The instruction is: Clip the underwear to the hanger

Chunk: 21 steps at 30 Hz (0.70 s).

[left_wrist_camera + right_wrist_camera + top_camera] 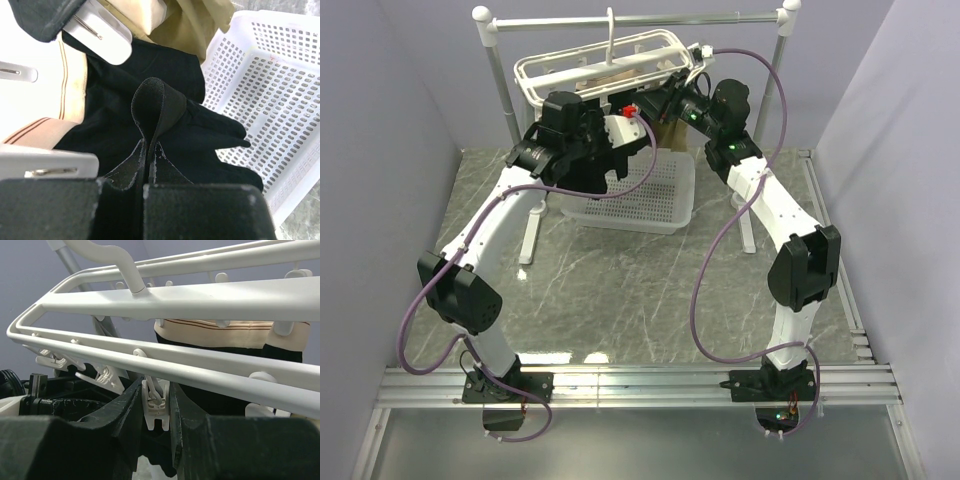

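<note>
Between the fingertips of the left pincer [149, 165], which is clamped tight, stands a narrow fold of the black underwear [160, 75]. The fold rises straight up from the jaws as a loop. The rest of the cloth spreads away beyond and to the right of the pincer, toward the white basket [285, 80]. Waistband and legs cannot be told apart, so the garment's long axis is unclear. From above, the left arm covers part of the underwear.

Just left of the pincer a cream band with brown stripes [72, 80] lies against the black cloth. A tan garment [195, 20] hangs past its upper edge. Two white pegs crowd in from the left, cut off by the frame edge.

The right pincer [156, 410] is closed part-way on a white clip peg [154, 399], one finger pressing each side. That peg dangles from the nearest bar of the hanger [180, 300], whose bars run crosswise above the pincer, left to right. Behind the bars sits the striped band with dark fabric under it, mostly screened. The hanger's hook goes up to the grey rail [640, 18].
</note>
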Motion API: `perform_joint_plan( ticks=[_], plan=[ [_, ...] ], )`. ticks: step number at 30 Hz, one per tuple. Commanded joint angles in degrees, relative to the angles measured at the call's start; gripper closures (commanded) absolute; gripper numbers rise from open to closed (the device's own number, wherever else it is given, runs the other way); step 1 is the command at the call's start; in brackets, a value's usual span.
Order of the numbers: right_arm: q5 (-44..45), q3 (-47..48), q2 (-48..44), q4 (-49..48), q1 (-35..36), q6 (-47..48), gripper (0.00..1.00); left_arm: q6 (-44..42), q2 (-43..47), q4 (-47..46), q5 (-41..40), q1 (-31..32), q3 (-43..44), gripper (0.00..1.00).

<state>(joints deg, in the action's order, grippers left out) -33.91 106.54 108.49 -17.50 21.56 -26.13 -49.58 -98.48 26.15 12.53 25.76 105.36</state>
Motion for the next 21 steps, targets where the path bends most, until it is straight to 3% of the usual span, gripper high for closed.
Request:
perform_joint_plan(
  ticks=[1, 21],
  plan=[
    [-0.1, -0.9, -3.5, 1.1, 0.4, 0.5, 1.00, 2.1, 1.4, -1.7, 2.1, -0.3, 1.9, 1.00],
    [0.7, -1.0, -2.8, 2.4, 1.4, 3.2, 1.00, 3.2, 0.4, -3.0, 3.2, -0.3, 5.1, 1.00]
  ],
)
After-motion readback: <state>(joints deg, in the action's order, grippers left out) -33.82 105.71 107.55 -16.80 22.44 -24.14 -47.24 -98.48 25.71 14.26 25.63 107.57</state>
